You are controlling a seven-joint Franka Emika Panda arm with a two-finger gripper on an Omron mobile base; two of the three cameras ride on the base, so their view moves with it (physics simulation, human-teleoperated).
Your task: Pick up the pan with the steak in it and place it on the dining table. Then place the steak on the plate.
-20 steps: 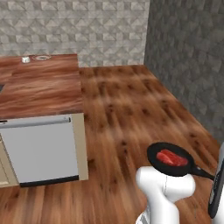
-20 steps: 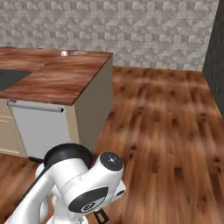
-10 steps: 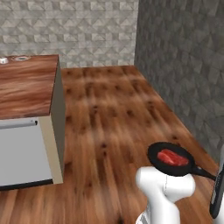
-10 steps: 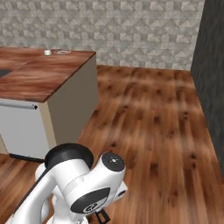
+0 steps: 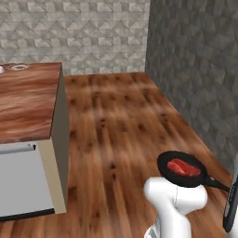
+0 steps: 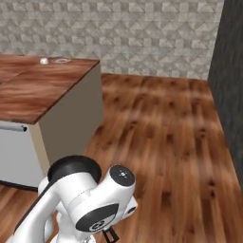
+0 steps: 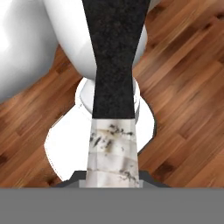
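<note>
At nine o'clock sits a wood-topped counter (image 5: 28, 100). Your pan (image 5: 182, 168) rides at four o'clock above the floor, steak (image 5: 183, 167) inside. Your gripper (image 7: 113, 175) is clamped on the handle (image 7: 113, 57). It's rigid and front-heavy, and the steak looks slippery: keep it level.

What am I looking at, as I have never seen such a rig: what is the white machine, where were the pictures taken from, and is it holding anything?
The white machine is a robot arm on a drivable base, in a rendered kitchen. Two pictures come from cameras on the base, behind the arm to its left and right. The third looks along the end effector, its two-fingered hand. That is shut on the long dark handle of a black pan, carried above the wooden floor, with a red steak in it. The wood-topped counter bears small things at its far edge, too small to name.
</note>
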